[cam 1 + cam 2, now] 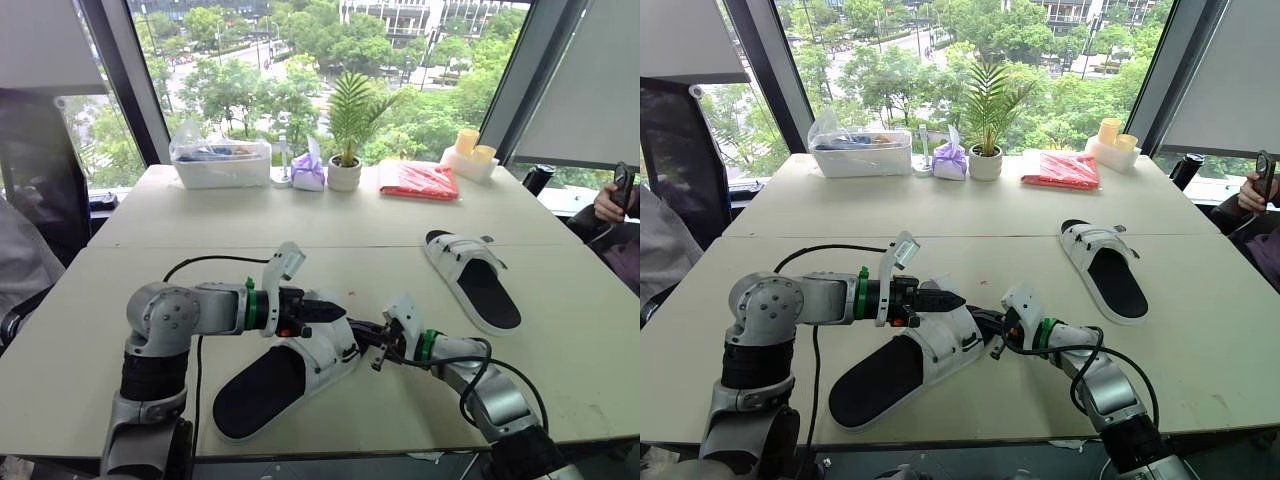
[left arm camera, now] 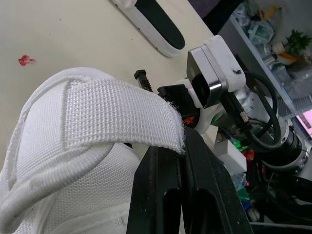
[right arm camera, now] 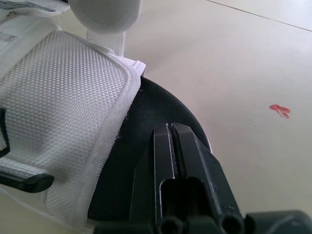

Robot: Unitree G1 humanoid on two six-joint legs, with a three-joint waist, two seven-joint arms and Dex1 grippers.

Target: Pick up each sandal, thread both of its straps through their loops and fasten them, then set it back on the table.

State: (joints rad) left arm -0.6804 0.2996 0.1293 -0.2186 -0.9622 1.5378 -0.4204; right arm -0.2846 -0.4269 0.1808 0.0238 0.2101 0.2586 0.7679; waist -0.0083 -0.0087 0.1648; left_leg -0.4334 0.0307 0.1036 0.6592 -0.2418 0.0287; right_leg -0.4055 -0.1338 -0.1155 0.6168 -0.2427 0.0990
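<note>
A pale tabletop [image 1: 330, 225] stands before tall windows with green trees outside. Along its far edge, from the left, sit a clear lidded box [image 1: 220, 163], a purple pouch [image 1: 308, 172], a potted plant [image 1: 345, 160], a red packet [image 1: 418, 180] and yellow cups [image 1: 475, 148].

Near the front edge, the left end effector [image 1: 335, 311] reaches in from the left with its fingers pressed together. Their tips are against the free end of a white woven strap [image 2: 117, 114]; I cannot tell whether the strap is pinched.

That strap belongs to the near sandal [image 1: 270, 385], which has a black footbed, a white sole and white mesh straps. It lies on the tabletop between the two arms, its toe toward the right.

The right end effector [image 1: 356, 330] has its fingers closed narrow over the toe of the black footbed. A small red speck [image 3: 280, 110] marks the surface just beyond.

Farther right and well apart, the second sandal [image 1: 480, 280] lies flat, its white straps at the far end. A person's hand [image 1: 610, 205] shows at the right edge.
</note>
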